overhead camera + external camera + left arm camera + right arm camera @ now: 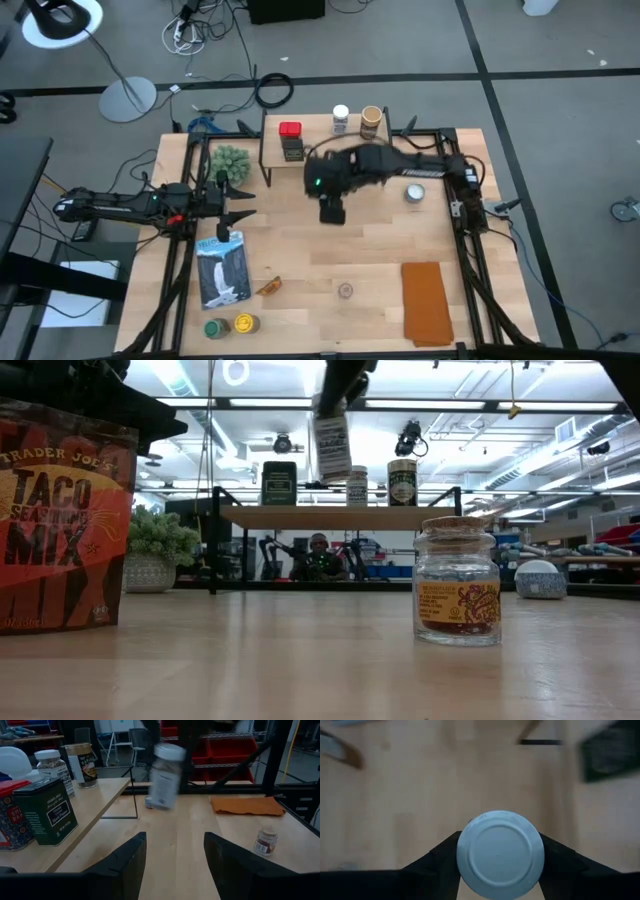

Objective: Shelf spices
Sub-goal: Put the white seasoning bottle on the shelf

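Your right gripper [499,870] is clamped on a white-lidded clear spice jar with a pale label [165,777], carrying it in the air above the large light wooden tabletop [380,260], just in front of the low light-wood shelf on thin black legs [335,517]. So you're mid-transfer: the jar is lifted, not yet placed. Next you need to raise it clear of the shelf edge and set it upright into a free spot beside the dark green tin [279,483], white-capped jar [357,486] and dark-labelled round jar [402,482].

Left gripper [172,865] waits at the table's left side, fingers apart, empty.

Views differ: the right wrist shows only the jar's round lid between the fingers; the low view shows it hanging tilted. Only the low view reads the orange taco seasoning packet [60,520] and the cork-topped small glass jar [457,580] up close.
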Controlling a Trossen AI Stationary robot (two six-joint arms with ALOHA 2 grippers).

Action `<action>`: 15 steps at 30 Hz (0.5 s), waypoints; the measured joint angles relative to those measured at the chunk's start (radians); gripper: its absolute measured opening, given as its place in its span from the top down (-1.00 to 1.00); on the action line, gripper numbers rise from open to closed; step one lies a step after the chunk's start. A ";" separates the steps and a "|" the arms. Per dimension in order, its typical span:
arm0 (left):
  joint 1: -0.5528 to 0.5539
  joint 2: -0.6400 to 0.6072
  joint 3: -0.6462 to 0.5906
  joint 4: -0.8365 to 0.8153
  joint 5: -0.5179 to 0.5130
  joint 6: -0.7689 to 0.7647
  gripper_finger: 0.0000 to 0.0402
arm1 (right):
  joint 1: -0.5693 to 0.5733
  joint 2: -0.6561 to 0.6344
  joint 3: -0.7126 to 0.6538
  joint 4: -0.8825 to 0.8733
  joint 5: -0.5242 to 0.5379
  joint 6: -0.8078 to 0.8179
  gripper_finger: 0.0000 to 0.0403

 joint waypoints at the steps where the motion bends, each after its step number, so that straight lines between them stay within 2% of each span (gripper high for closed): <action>1: 0.000 0.000 0.000 0.001 0.000 0.000 -0.02 | -0.018 -0.011 0.000 -0.006 0.015 -0.009 -0.01; 9: 0.000 0.000 0.000 0.001 0.000 0.001 -0.02 | -0.200 -0.055 0.000 -0.009 0.017 -0.117 -0.01; 15: 0.000 0.000 0.000 0.001 0.000 0.001 -0.02 | -0.374 -0.055 0.000 -0.002 -0.152 -0.163 -0.02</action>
